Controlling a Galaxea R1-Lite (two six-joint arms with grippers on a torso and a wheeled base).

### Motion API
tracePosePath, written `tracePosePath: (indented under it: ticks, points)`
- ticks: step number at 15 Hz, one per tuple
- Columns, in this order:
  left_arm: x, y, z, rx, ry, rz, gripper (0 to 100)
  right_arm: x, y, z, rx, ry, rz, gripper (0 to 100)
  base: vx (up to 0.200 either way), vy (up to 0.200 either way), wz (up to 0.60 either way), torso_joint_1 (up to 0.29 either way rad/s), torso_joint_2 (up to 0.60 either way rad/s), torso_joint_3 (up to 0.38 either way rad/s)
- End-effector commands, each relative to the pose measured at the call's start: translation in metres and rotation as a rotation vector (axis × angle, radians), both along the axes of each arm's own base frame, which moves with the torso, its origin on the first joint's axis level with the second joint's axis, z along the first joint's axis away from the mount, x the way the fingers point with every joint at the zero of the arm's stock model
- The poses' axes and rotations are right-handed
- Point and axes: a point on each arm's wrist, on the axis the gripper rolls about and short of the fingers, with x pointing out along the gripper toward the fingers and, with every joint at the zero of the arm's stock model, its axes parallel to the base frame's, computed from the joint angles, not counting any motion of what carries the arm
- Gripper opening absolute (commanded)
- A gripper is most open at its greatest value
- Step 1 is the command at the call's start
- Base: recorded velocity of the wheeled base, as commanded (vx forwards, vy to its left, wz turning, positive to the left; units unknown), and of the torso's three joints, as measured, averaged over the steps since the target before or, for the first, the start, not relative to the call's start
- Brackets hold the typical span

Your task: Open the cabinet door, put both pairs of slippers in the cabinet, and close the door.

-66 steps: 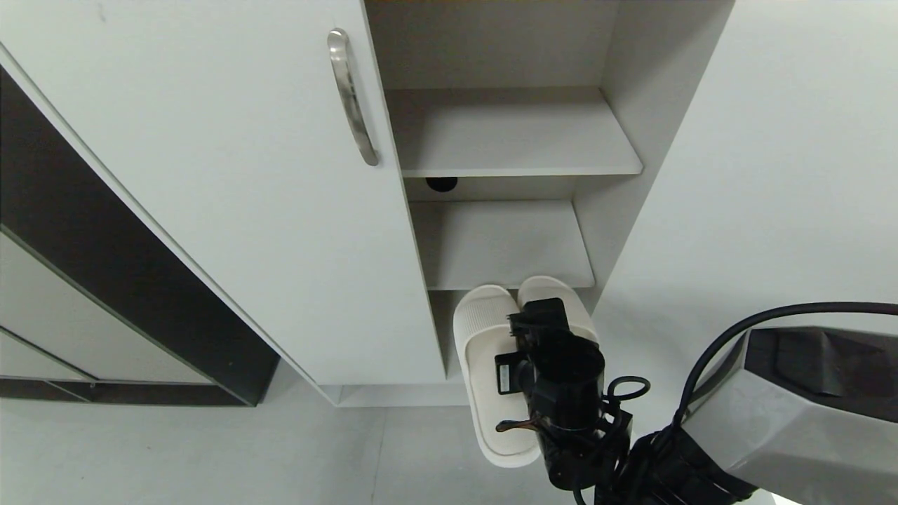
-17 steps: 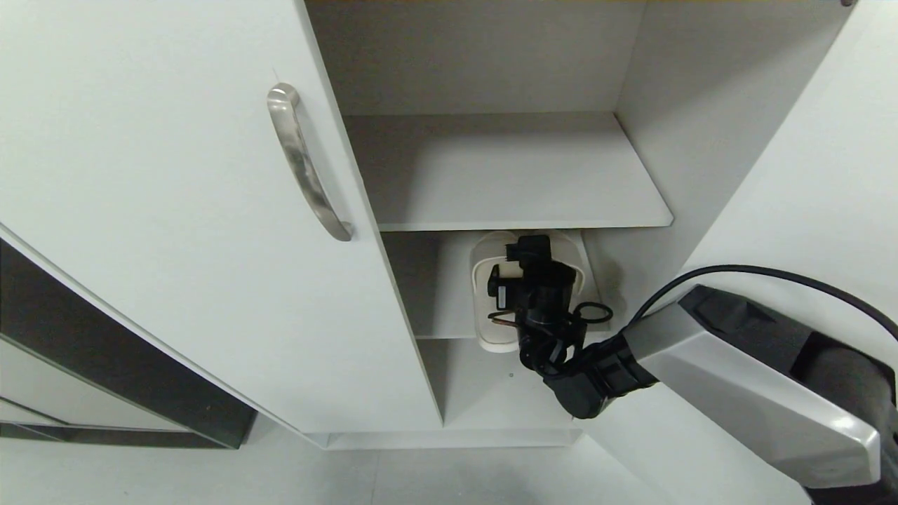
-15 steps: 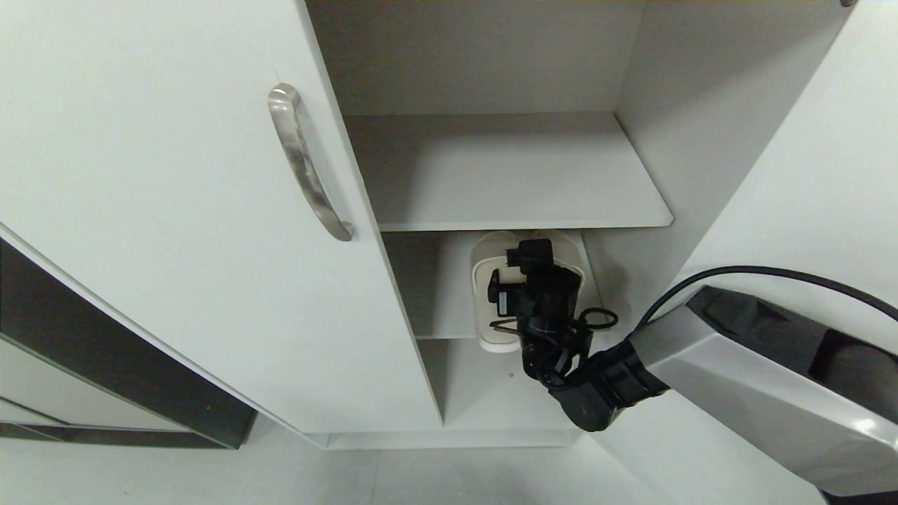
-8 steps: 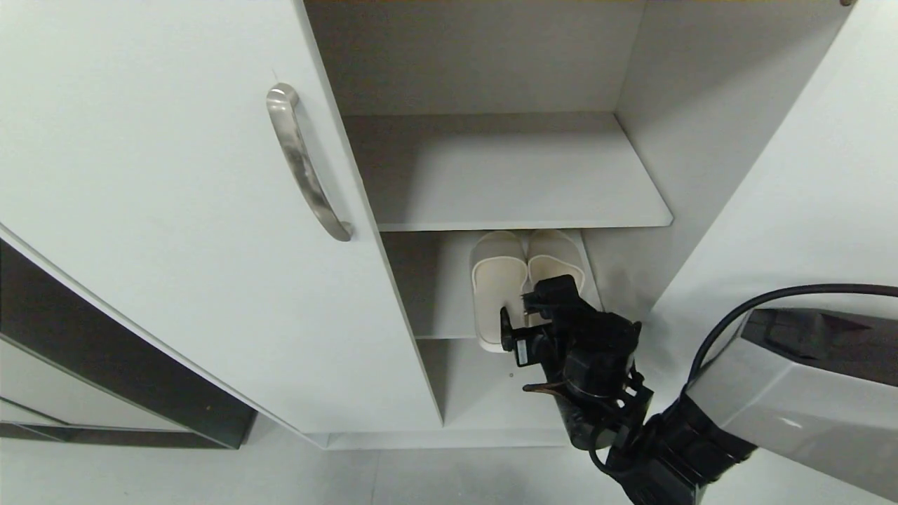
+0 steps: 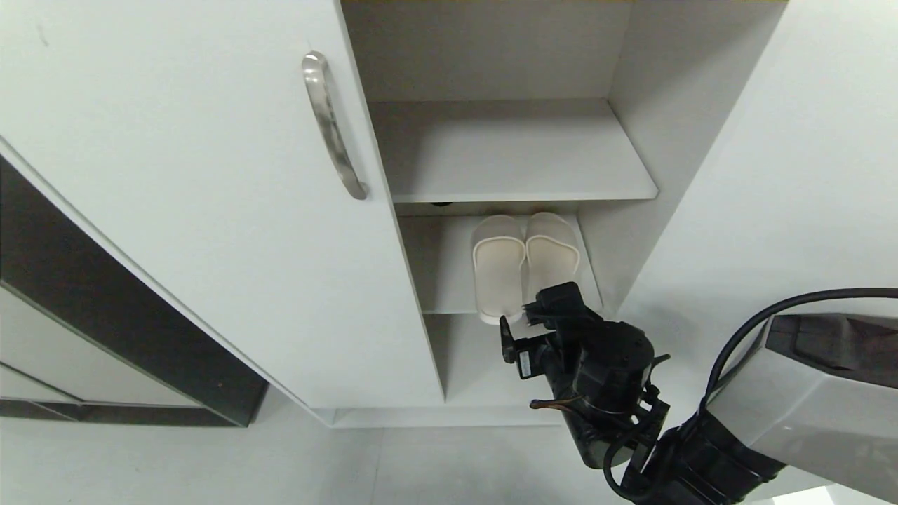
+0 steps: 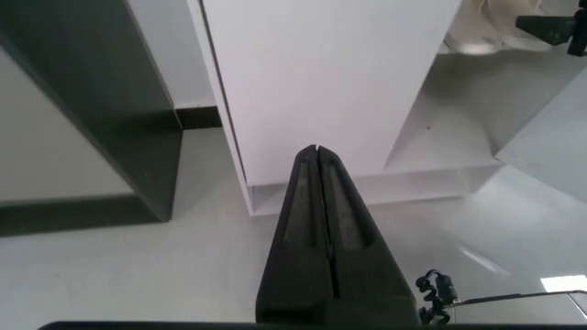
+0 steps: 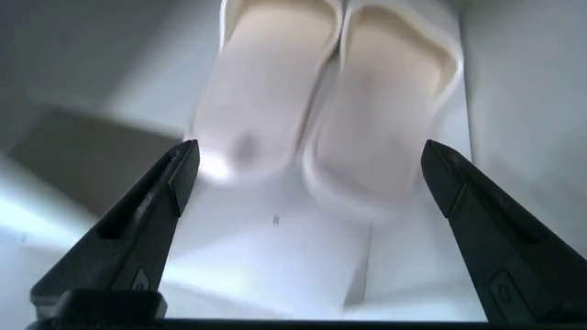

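Observation:
A pair of cream slippers (image 5: pixel 526 261) lies side by side on the cabinet's lower shelf (image 5: pixel 442 280), heels at the shelf's front edge. In the right wrist view the slippers (image 7: pixel 330 101) lie just beyond my right gripper (image 7: pixel 307 165). That gripper (image 5: pixel 527 319) hangs open in front of the shelf, a little short of the heels, with nothing between its fingers. My left gripper (image 6: pixel 316 156) is shut and holds nothing; it is low over the floor, facing the cabinet's base.
The cabinet's right door (image 5: pixel 786 154) stands open to the right. The left door (image 5: pixel 210 175) with its metal handle (image 5: pixel 333 126) is closed. A bare shelf (image 5: pixel 512 151) sits above the slippers, and a low compartment (image 5: pixel 484 365) below. Grey floor (image 5: pixel 210 463) lies in front.
My right gripper carried the slippers onto the lower shelf, opened, and drew back out of the cabinet. The head view has also shifted.

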Motion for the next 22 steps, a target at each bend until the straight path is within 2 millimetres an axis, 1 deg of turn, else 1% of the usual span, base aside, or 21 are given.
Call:
tracePosePath:
  ticks: [1,3,7,10,13,17,22]
  points:
    - [0.0,0.0,0.0,0.0,0.001,0.0,0,0.001,0.001,-0.002,-0.002,0.002,-0.001,100,-0.2,0.0,0.0,0.002,0.01,0.002]
    - [0.0,0.0,0.0,0.0,0.001,0.0,0,0.005,-0.002,-0.003,-0.005,0.005,-0.012,100,-0.2,0.0,0.0,0.007,0.0,0.005]
    - [0.0,0.0,0.0,0.0,0.0,0.006,0,0.007,0.0,-0.008,-0.011,0.01,-0.004,100,0.0,0.0,0.0,0.0,0.0,0.0]
    - [0.0,0.0,0.0,-0.003,0.0,0.005,0,0.007,-0.002,-0.005,-0.006,0.004,-0.006,100,0.0,0.0,0.0,0.0,0.0,0.0]
    - [0.0,0.0,0.0,-0.003,0.002,0.005,0,0.009,-0.003,-0.009,-0.014,0.012,-0.01,100,0.0,0.0,0.0,0.0,0.0,0.0]
    - [0.0,0.0,0.0,-0.003,0.002,0.005,0,0.01,0.001,-0.015,-0.022,0.019,-0.003,100,0.0,0.0,0.0,0.0,0.0,0.0]
    - [0.0,0.0,0.0,-0.003,0.002,0.005,0,0.01,0.001,-0.017,-0.023,0.02,0.011,100,0.0,0.0,0.0,0.002,0.0,0.169]
